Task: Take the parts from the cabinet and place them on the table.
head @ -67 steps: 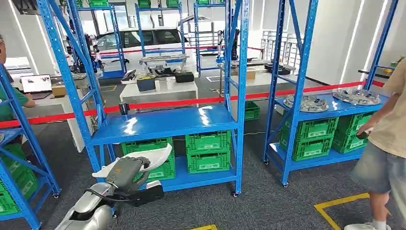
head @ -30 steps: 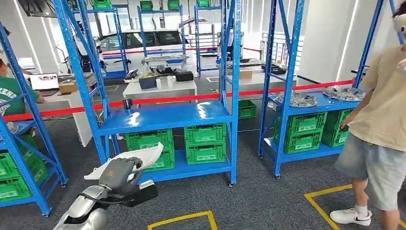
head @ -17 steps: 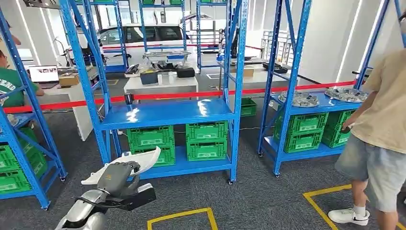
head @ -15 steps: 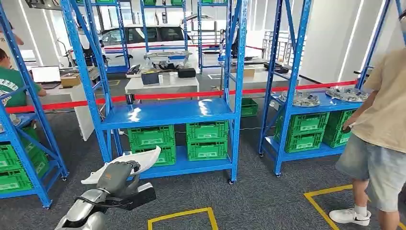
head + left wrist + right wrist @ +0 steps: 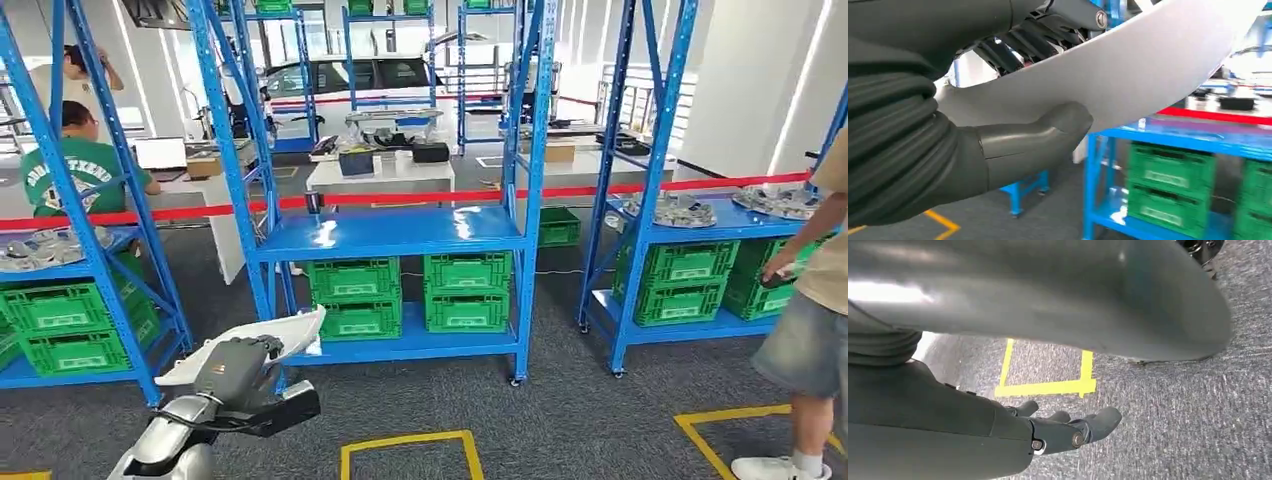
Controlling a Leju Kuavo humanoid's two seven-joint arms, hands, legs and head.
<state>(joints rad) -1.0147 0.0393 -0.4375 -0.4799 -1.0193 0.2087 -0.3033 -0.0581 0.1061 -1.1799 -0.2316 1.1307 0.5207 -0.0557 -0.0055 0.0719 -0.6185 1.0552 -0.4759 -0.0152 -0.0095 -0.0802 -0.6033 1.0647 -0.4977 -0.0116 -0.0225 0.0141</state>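
I see a smooth white part (image 5: pixel 250 340), plastic perhaps. Glossy blue metal shelf (image 5: pixel 390 232). Rough grey carpet (image 5: pixel 560 420).

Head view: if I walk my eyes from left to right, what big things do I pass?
Person in a green shirt → left hand holding the white part → middle blue rack → right blue rack → person in shorts.

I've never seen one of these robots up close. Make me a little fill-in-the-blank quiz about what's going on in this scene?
1. The left robot hand holds a curved white part while the right robot hand hangs over a ____ carpet.
2. The crates under the blue shelf are ____.
3. The floor tape is ____.

Missing words: grey; green; yellow
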